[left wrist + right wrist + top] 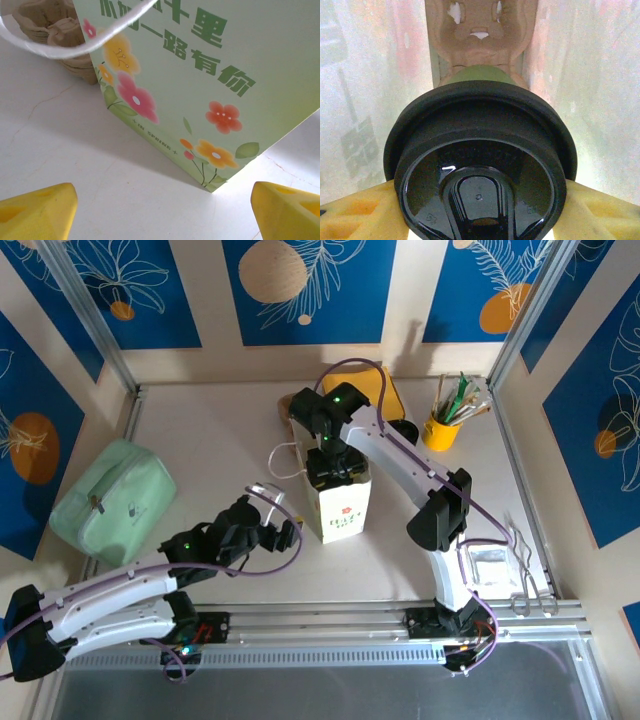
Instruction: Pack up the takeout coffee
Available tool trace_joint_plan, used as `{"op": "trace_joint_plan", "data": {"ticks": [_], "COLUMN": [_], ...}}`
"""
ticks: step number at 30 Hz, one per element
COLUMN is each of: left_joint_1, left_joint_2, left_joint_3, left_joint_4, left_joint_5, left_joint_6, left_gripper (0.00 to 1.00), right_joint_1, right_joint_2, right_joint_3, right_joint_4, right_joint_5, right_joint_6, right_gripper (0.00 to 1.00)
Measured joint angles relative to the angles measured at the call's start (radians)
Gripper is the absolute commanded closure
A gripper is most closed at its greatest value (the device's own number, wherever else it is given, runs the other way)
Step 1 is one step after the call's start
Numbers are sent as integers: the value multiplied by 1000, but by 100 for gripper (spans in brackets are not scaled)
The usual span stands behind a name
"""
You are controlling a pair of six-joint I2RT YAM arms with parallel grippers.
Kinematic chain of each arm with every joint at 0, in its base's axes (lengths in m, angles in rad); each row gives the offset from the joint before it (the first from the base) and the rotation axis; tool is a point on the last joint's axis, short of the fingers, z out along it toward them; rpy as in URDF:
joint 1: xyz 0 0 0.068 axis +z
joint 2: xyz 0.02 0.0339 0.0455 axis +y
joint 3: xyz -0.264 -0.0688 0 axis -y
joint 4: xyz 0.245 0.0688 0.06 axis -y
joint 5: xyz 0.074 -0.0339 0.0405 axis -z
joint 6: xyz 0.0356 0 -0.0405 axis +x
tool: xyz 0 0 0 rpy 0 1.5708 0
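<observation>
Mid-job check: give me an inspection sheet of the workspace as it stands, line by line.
Surface: pale table, no spills seen.
Job's things: takeout coffee, lidded, down between the walls of the upright paper bag.
Clutter: green pouch at the left; yellow cup of straws at the back right; tongs and clear packet near the right edge; cardboard carriers behind the bag.
Grippers: right gripper, fingers part open around the coffee; left gripper open, empty, facing the bag's lower corner.
Cables: purple cables along both arms, no snag seen.
Surroundings: blue leaf-print panels, metal frame posts.
</observation>
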Motion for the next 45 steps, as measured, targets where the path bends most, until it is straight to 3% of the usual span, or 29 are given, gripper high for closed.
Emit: {"op": "trace_joint_plan", "data": {"ticks": [45], "left_joint_1": [0], "left_joint_2": [29], "left_joint_3": [1], "left_joint_4": [0], "left_joint_5": [-8], "left_joint_6": [3], "left_gripper": [9], "right_joint_1": [-16], "right_joint_2": [-141], "right_joint_3": [-242], "right_joint_4": [97], "right_joint_5": [-31], "right_joint_6": [8], "right_gripper": [38]}}
